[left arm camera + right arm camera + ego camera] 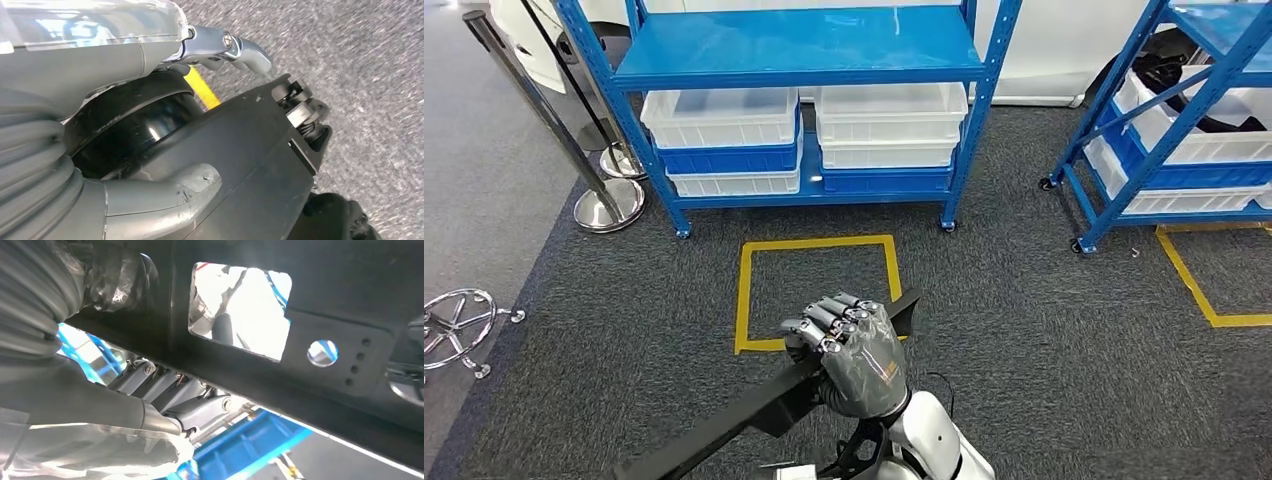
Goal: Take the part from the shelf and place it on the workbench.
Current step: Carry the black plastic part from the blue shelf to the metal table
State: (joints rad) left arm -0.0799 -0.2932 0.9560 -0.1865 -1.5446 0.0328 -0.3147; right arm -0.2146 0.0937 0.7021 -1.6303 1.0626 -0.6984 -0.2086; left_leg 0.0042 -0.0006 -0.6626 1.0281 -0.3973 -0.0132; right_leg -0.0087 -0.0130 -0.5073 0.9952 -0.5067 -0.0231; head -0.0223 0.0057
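A long black flat part (724, 420) runs slantwise from the lower left up to its far end over the yellow floor square (819, 242). My right hand (854, 355) grips it from below near that end, fingers curled over its edge. The right wrist view shows the part (325, 300) with a square cut-out and round holes, and my right hand's fingers (170, 390) wrapped round its rim. In the left wrist view my left hand (160, 195) has its thumb pressed against the black part (260, 150), its fingers open.
A blue shelf (799, 50) stands ahead with white bins (721, 115) on its lower level. A second blue shelf (1144, 130) stands at the right. A chrome stanchion base (609, 205) and a chair base (459, 320) sit at the left on grey carpet.
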